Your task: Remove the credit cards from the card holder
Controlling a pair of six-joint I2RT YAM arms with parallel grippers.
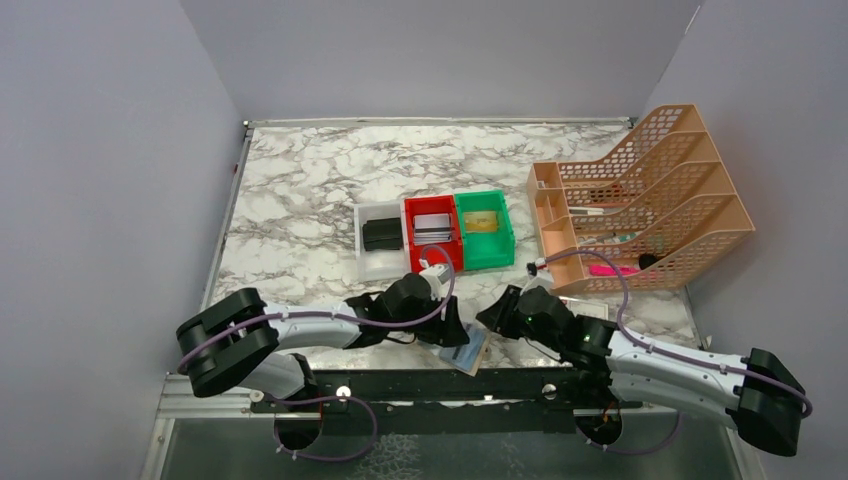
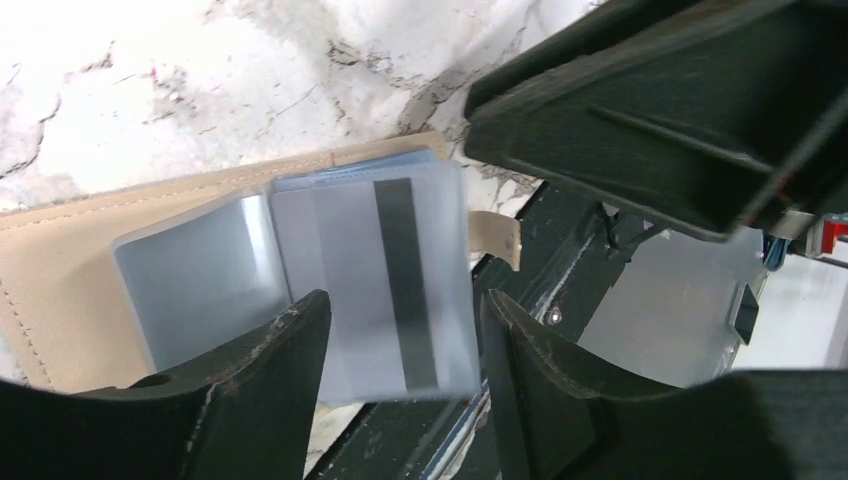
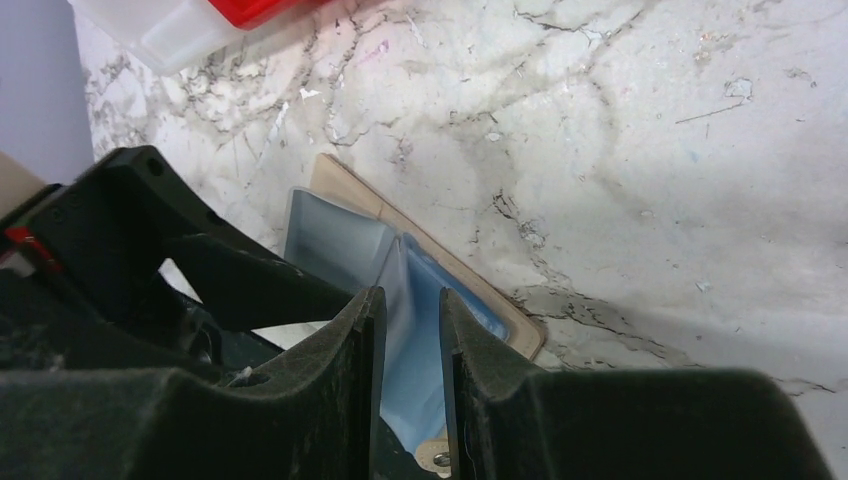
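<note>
The tan card holder (image 1: 466,350) lies open at the near edge of the worktop (image 1: 300,180). It has shiny blue-grey sleeves inside. A grey credit card (image 2: 350,290) with a dark stripe shows on top. The left gripper (image 2: 405,302) is open above the card and holds nothing. The right gripper (image 3: 410,296) is partly open around one sleeve.

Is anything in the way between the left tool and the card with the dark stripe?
Nothing I can see. The striped card lies right between the left tool's fingers, partly over the open card holder. The right tool is partly open around a blue sleeve off to one side.
</note>
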